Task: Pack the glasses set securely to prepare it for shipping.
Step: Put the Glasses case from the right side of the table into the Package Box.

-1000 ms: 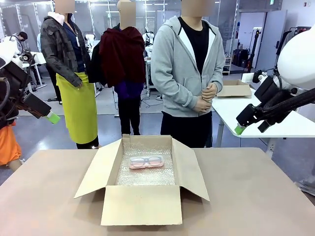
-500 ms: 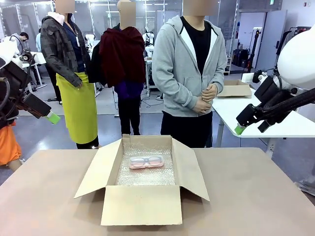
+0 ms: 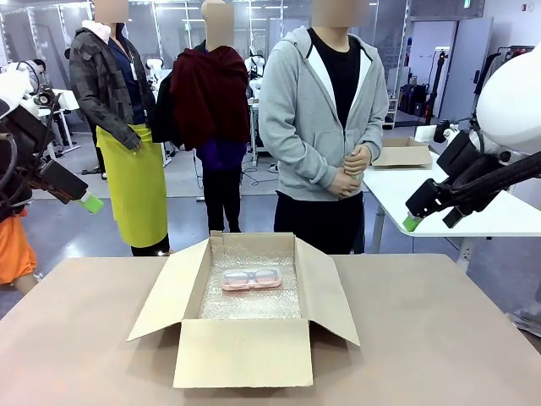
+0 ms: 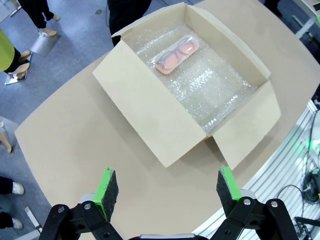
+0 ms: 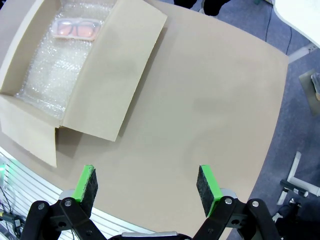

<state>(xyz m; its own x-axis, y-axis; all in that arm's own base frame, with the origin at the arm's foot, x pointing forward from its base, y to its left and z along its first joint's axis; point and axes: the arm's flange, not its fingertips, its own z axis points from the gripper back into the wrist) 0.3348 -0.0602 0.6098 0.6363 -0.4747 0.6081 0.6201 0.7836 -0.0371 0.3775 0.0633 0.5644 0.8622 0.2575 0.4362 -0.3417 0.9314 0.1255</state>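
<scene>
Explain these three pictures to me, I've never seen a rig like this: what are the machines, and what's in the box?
Two white robot arms stand at a tan table. One picture looks across it from between the arms toward a person in a grey hoodie. The other two come from wrist cameras looking down past green-padded fingers: the left claw and the right claw. Both are open, raised and hold nothing. On the table sits an open brown cardboard box lined with bubble wrap; a flat pink translucent glasses case lies inside.

No legible text, label, brand, number or sign on the cardboard box (image 3: 243, 351), the table (image 3: 439, 338) or elsewhere.
</scene>
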